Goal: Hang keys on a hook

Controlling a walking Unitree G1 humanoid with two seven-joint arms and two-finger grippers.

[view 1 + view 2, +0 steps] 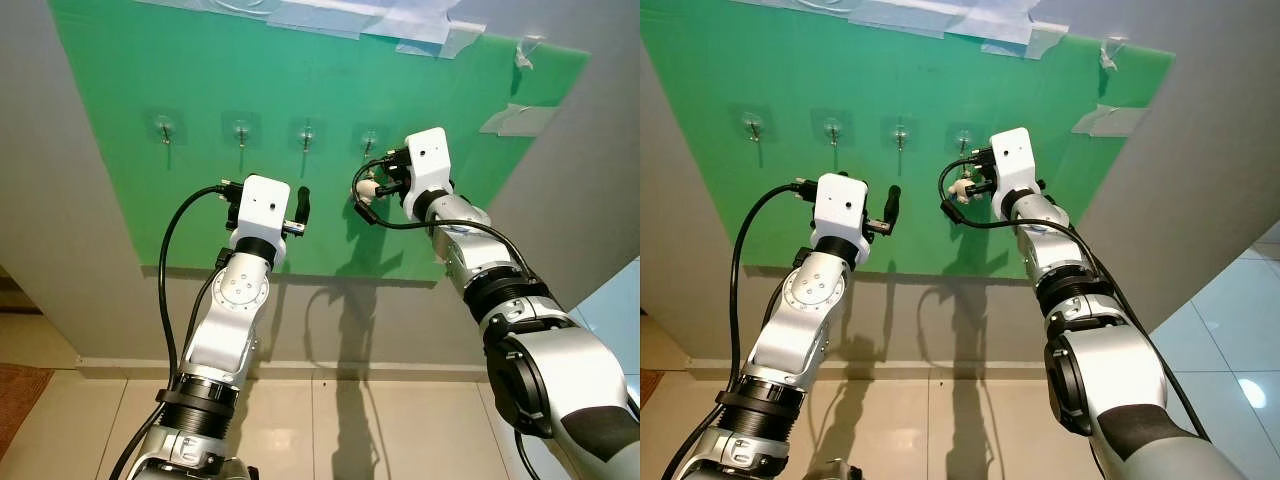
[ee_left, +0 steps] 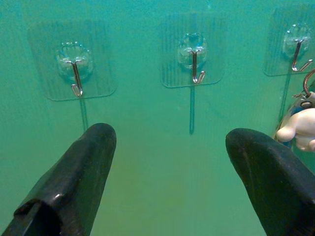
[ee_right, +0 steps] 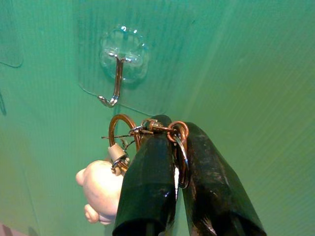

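Green board [image 1: 200,70], clear ribbed hook pads [image 2: 192,59], cream keyring charm [image 3: 101,189].

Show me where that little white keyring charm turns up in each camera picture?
Left eye view: white charm, centre, at the right gripper.
Right eye view: charm, centre.
Left wrist view: right edge.
Right wrist view: lower left, beside the fingers.
Shared landmark: the rightmost hook above it.

Bare green board [image 1: 200,210] below four hooks [image 1: 240,131]; left gripper [image 1: 303,203] nearby.

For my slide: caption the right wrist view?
Right claw grips copper keyring below clear adhesive hook on green board.
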